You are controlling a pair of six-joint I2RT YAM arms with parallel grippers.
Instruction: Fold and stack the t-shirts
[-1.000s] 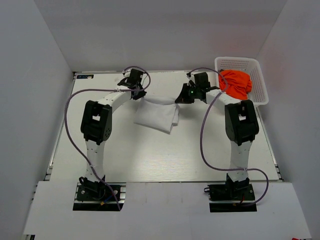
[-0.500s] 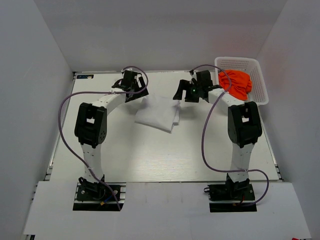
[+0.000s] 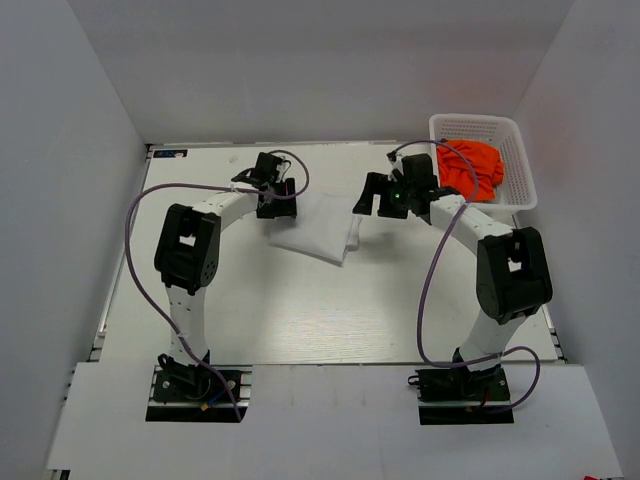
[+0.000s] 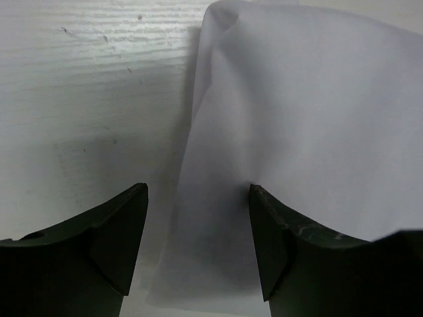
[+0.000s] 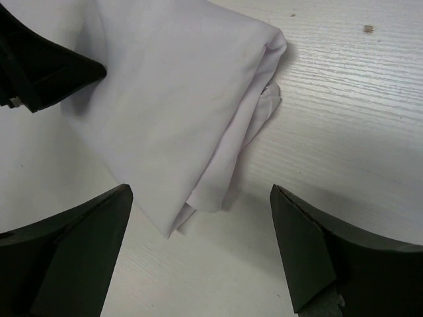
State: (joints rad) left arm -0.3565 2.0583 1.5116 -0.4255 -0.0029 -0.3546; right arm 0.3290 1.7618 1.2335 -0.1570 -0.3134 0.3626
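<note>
The white t-shirt point(image 3: 315, 228) lies folded in a rough square on the table's far half. My left gripper point(image 3: 273, 203) hangs open at the shirt's left edge. In the left wrist view the white t-shirt point(image 4: 297, 119) lies under and between the spread fingertips point(image 4: 125, 231) of my left gripper point(image 4: 198, 221), ungripped. My right gripper point(image 3: 368, 203) stands open just off the shirt's far right corner. In the right wrist view the white t-shirt point(image 5: 172, 99) shows its layered folded corner ahead of my right gripper point(image 5: 201, 228). The orange t-shirt point(image 3: 470, 165) is bunched in the basket.
A white mesh basket point(image 3: 524, 185) stands at the table's far right corner, close to the right arm. The left gripper's finger point(image 5: 46, 66) shows at the upper left of the right wrist view. Bare white tabletop point(image 3: 330, 300) stretches in front of the shirt.
Both grippers have opened and let go of the white t-shirt's far edge, and it now lies flat. The right arm's elbow has swung out to the right. The left gripper has dropped to the shirt's left edge.
</note>
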